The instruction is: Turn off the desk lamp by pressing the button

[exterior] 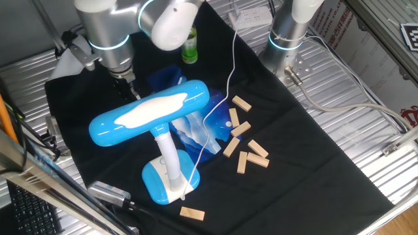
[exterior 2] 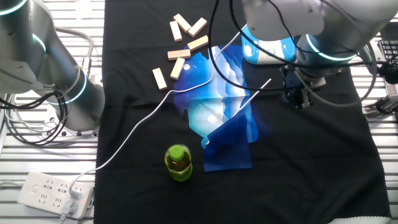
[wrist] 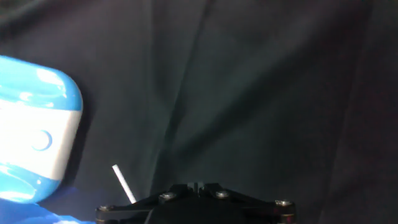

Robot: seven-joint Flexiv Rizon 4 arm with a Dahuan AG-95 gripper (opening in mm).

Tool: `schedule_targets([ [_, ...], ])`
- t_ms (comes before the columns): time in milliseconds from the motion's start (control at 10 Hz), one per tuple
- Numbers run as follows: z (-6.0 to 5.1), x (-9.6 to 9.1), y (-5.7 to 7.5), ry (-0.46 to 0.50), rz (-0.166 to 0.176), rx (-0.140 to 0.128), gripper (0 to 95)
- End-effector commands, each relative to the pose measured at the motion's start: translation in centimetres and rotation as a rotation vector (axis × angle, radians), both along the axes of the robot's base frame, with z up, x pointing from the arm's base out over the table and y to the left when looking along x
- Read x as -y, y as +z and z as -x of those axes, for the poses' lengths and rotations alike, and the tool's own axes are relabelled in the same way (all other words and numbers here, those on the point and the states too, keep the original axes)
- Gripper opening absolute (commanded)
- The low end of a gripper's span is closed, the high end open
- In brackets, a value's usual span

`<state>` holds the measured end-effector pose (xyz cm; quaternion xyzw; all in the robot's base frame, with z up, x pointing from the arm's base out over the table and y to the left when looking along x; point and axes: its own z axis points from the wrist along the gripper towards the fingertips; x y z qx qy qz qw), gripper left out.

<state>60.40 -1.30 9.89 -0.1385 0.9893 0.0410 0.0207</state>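
The desk lamp [exterior: 151, 111] stands on the black cloth, its sky-blue oval head with white top panel on a white neck over a blue base [exterior: 159, 181]. A blue-white printed sheet lies on the cloth under the head. In the hand view the end of the base [wrist: 34, 143] shows at the left, with a round button [wrist: 42, 140] on its white panel. My gripper [exterior: 128, 81] hangs just behind the head's left end, also seen in the other fixed view [exterior 2: 296, 96]. Its fingertips [wrist: 196, 185] meet, holding nothing, right of the button and apart from it.
Several wooden blocks [exterior: 245, 147] lie right of the lamp, one [exterior: 192, 213] in front of the base. A green bottle [exterior 2: 178, 163] stands on the cloth. The white cord [exterior 2: 143, 124] runs to a power strip [exterior 2: 53, 193]. A second arm's base [exterior: 287, 36] stands at the back.
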Motion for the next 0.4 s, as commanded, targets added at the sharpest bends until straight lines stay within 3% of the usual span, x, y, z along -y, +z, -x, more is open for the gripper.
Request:
schedule_targets([
  [100,-0.11,0.03,-0.01,-0.01,-0.017,-0.028,0.0],
  [400,-0.11,0.03,-0.02,0.019,-0.024,-0.039,0.0],
])
